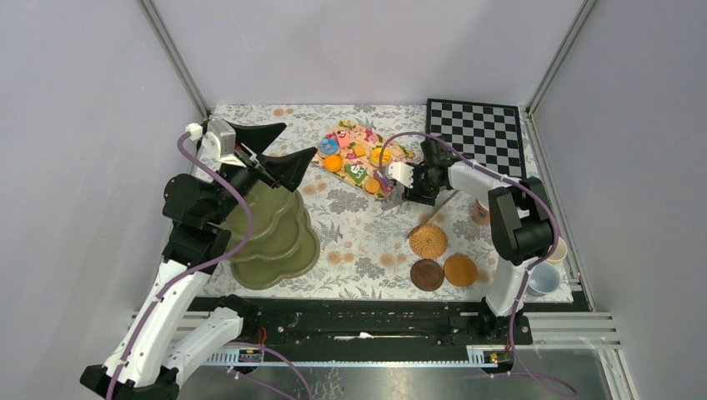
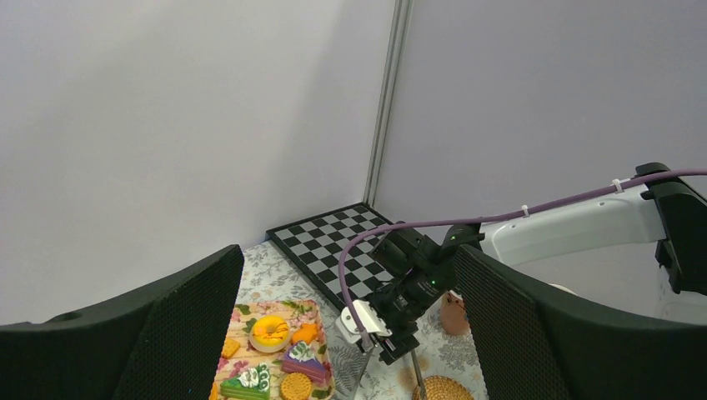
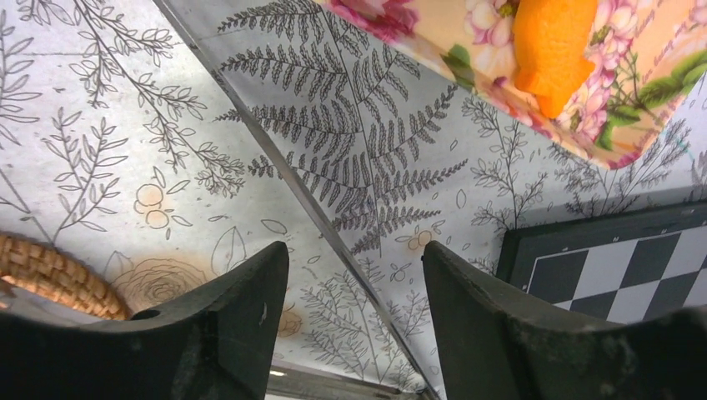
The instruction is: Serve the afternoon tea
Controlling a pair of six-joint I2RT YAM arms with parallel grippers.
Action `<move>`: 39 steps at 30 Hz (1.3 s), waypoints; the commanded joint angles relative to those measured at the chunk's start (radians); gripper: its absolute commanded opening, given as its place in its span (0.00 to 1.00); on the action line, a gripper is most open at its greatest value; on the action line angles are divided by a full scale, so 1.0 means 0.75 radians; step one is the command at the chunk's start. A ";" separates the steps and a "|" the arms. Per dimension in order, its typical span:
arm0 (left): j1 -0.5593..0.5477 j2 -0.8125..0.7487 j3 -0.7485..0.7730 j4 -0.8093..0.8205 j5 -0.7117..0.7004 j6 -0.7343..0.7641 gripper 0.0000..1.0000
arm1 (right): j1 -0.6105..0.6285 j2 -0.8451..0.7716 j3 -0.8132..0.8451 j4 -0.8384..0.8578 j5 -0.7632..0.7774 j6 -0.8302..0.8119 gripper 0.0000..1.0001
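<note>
The floral tray (image 1: 392, 185) of toy pastries, among them a yellow doughnut (image 2: 271, 332) and a purple cake slice (image 2: 303, 360), lies at the back centre. The olive-green tiered stand (image 1: 279, 237) is at the left. My left gripper (image 1: 288, 147) hangs open above it with nothing between its fingers (image 2: 167, 333). My right gripper (image 1: 423, 193) is low over the cloth just right of the tray. It is open, and one arm of the metal tongs (image 3: 283, 171) runs between its fingers (image 3: 242, 317) without touching them. Three coasters, woven (image 1: 428, 241), dark brown (image 1: 427, 274) and orange-brown (image 1: 460, 270), lie at the front right.
A chessboard (image 1: 475, 133) fills the back right corner. A brownish-pink mug (image 1: 481, 208) stands by the right arm; a yellow mug (image 1: 557, 250) and a pale blue one (image 1: 544, 279) sit at the right edge. Grey walls close in three sides.
</note>
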 commanded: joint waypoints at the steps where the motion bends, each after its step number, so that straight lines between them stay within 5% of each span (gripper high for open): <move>1: -0.005 0.005 -0.002 0.069 0.014 0.002 0.99 | -0.004 0.030 0.028 0.041 -0.058 -0.091 0.63; 8: -0.005 0.009 -0.006 0.074 0.020 0.000 0.99 | 0.012 0.027 -0.031 0.122 -0.114 -0.078 0.57; 28: -0.005 0.022 -0.013 0.083 0.024 -0.010 0.99 | 0.206 -0.003 -0.092 0.162 -0.085 0.034 0.18; 39: -0.005 0.032 -0.014 0.085 0.028 -0.016 0.99 | 0.376 0.040 -0.059 0.235 -0.033 0.194 0.18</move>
